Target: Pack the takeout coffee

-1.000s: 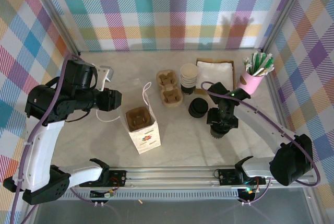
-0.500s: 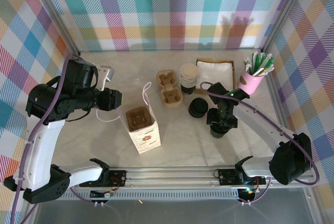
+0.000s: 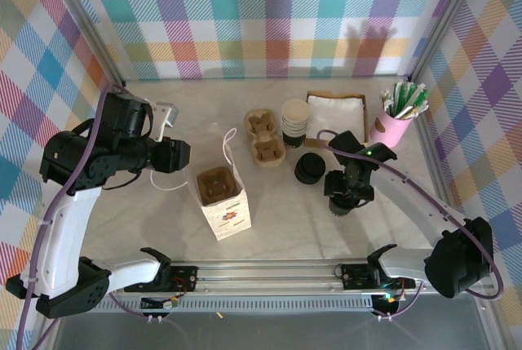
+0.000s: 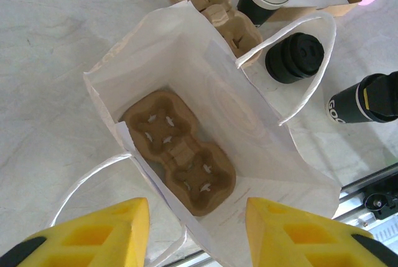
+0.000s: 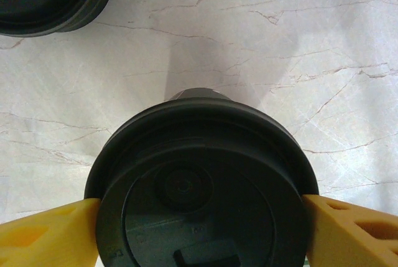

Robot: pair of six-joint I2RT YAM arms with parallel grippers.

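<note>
Two right fingers [image 5: 43,236] clamp the takeout coffee [image 5: 199,198] right of the paper bag [image 3: 228,218]; left fingers [image 4: 93,229] hang released above it.

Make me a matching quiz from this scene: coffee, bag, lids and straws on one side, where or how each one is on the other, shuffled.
1 coffee
2 bag
3 lids
4 straws

A in the pink cup
B stacked loose on the table
C between the right jaws
D open, a carrier inside

Pairs: 1-C, 2-D, 3-B, 4-A
</note>
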